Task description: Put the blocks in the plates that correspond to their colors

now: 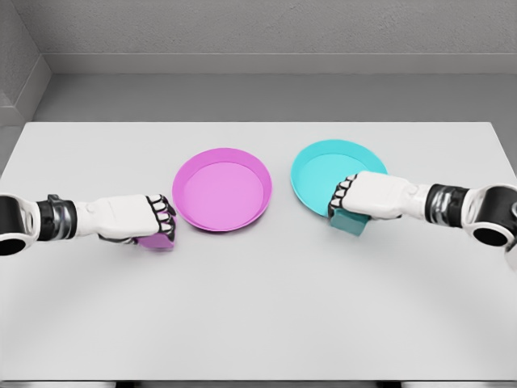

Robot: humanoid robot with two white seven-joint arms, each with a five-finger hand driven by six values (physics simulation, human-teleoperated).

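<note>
While curled tight, left hand [141,220] fingers [161,212] wrapped over magenta block [158,240], clamped from above, block held above white table [258,323]. Right hand [367,196] fingers [346,191] likewise closed around teal block [349,221], block overlapping teal plate [323,174] rim at 5 o'clock. Counted: two blocks, two plates, two hands. Magenta plate [222,188] round, shallow, glossy; magenta block just beyond its 8 o'clock edge, apart from rim. Blocks mostly hidden under fingers, lower edges showing only.
</note>
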